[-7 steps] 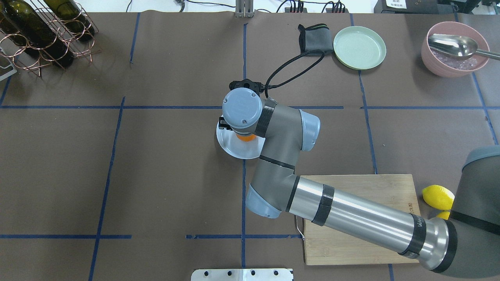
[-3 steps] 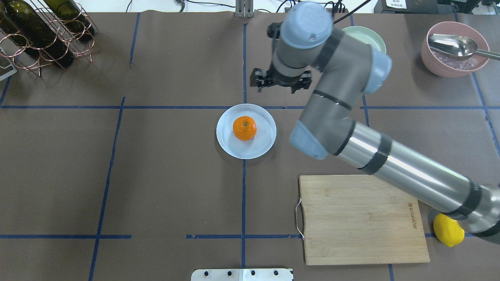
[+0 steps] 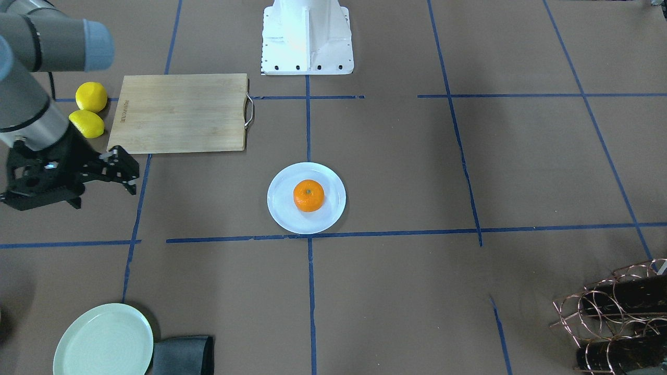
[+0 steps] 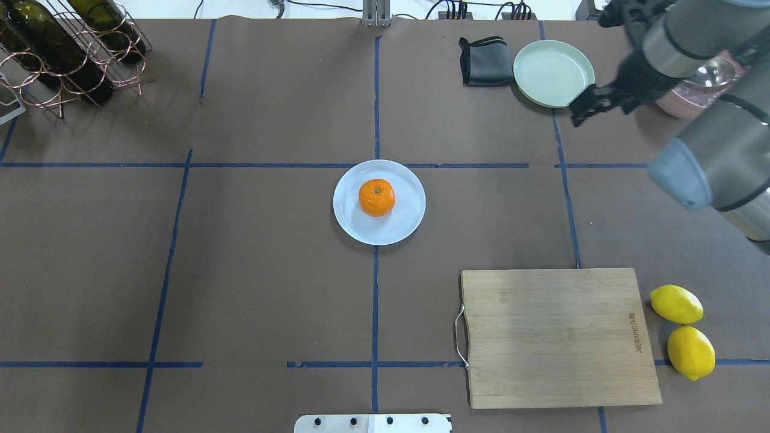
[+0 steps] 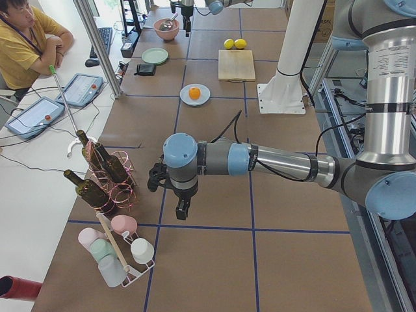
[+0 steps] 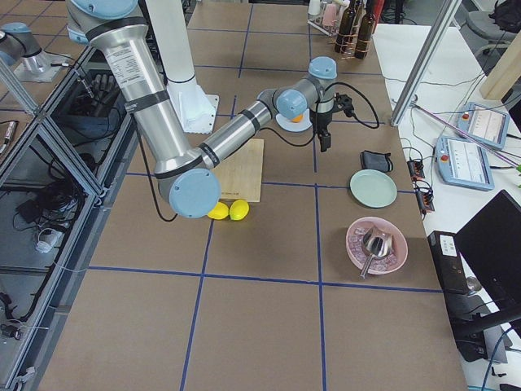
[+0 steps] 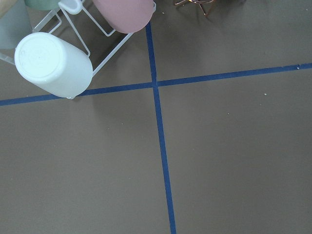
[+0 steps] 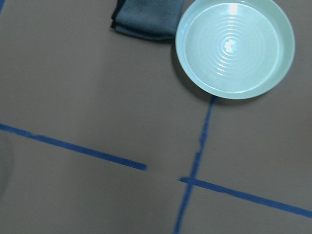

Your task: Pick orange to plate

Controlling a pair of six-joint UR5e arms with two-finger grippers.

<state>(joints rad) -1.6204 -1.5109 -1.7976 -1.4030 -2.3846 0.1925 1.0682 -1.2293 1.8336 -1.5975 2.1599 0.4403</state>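
The orange (image 4: 376, 197) rests near the middle of the white plate (image 4: 409, 222) at the table's centre, also in the front view as orange (image 3: 308, 195) on plate (image 3: 281, 213). Nothing touches it. My right gripper (image 4: 604, 102) hangs open and empty far to the right of the plate, beside the mint-green plate; it shows at the front view's left edge (image 3: 73, 187). My left gripper (image 5: 182, 209) appears only in the left side view, low over the table near the bottle rack, far from the plate; I cannot tell if it is open or shut.
Mint-green plate (image 4: 553, 72) and a folded grey cloth (image 4: 484, 60) lie at the back right, a pink bowl (image 4: 674, 105) behind the right arm. A wooden cutting board (image 4: 559, 337) and two lemons (image 4: 677, 304) sit front right. Wine rack (image 4: 66, 48) stands back left.
The right gripper left the orange on the white plate, rose, and swung far right to beside the mint-green plate. The orange has stayed put.
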